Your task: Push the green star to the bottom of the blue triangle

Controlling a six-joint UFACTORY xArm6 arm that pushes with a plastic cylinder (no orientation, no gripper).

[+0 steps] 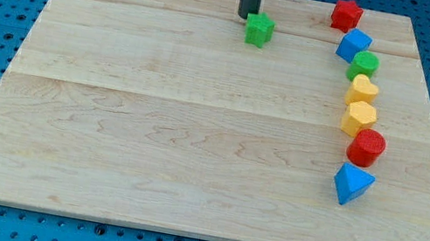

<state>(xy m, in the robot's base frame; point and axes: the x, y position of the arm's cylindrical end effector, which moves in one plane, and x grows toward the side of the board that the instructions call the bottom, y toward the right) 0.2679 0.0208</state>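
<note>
The green star (259, 29) lies near the top middle of the wooden board (152, 127). My tip (246, 15) is just to the star's upper left, touching or almost touching it. The blue triangle (352, 183) lies at the view's right, lower down, at the bottom end of a curved row of blocks. The star is far from the triangle, up and to its left.
A curved row of blocks runs down the right side above the triangle: a red star (346, 14), a blue cube (353, 45), a green cylinder (364, 65), a yellow block (362, 89), a yellow hexagon (358, 117), a red cylinder (365, 147).
</note>
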